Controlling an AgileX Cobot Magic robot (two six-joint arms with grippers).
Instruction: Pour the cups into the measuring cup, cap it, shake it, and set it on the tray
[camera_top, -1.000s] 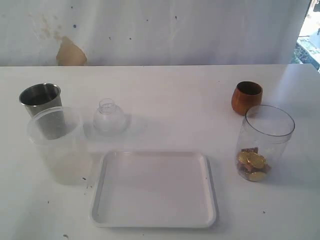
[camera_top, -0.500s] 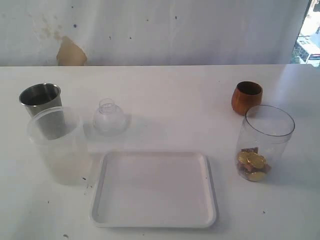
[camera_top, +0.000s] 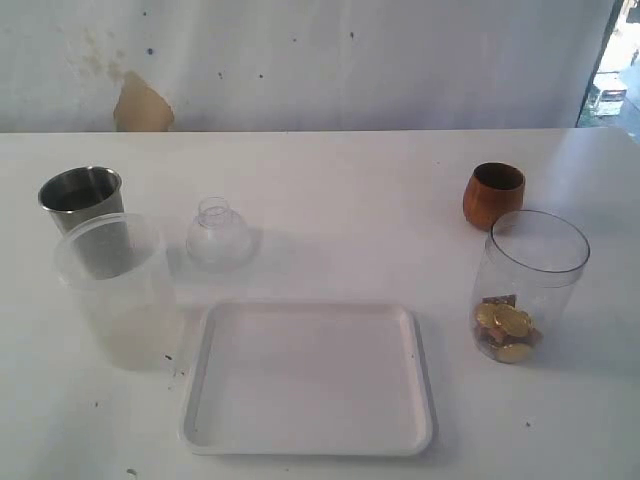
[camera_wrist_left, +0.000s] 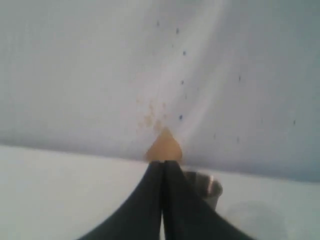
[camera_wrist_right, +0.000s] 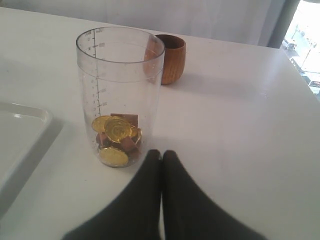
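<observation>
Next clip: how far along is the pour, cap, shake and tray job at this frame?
Done: possibly some pouring, as the measuring cup holds gold coins, source unclear. In hand: nothing; left tool and right tool are shut, holding nothing. Remaining: wooden cup, steel tumbler and frosted cup stand upright, the lid sits on the table, and the measuring cup is uncapped beside the tray.

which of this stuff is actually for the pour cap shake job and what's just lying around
For the job:
- wooden cup, steel tumbler, frosted plastic cup
- measuring cup, already holding gold coins
- small clear dome lid, likely the cap
- white tray

Just there:
- tan patch on the back wall
- window at the far right
</observation>
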